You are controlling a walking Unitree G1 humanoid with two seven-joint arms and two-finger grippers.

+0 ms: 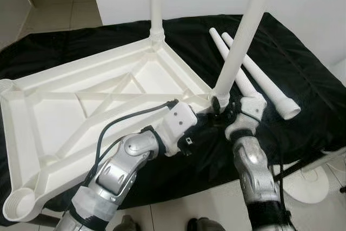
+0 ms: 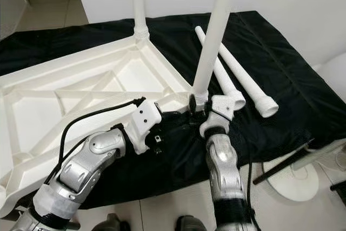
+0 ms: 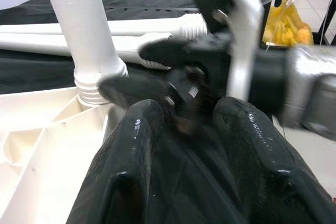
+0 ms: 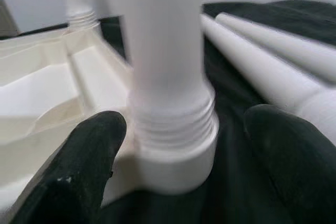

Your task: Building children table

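R tool (image 4: 173, 145) open round leg (image 4: 168, 66) base; L tool (image 3: 184, 145) open nr it.

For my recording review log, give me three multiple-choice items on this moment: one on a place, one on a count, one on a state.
1. Where do the loose legs lie?
A. on the black cloth
B. on the floor
C. inside the tabletop

2. How many legs stand upright in the upturned tabletop?
A. none
B. two
C. four

3. How are the right gripper fingers set at the near leg?
A. shut tight on it
B. open, either side of its threaded base
C. far away from it

Answers: 1 A, both lie on the cloth beside the tabletop. 2 B, at two corners. 3 B, gaps show in the right wrist view.
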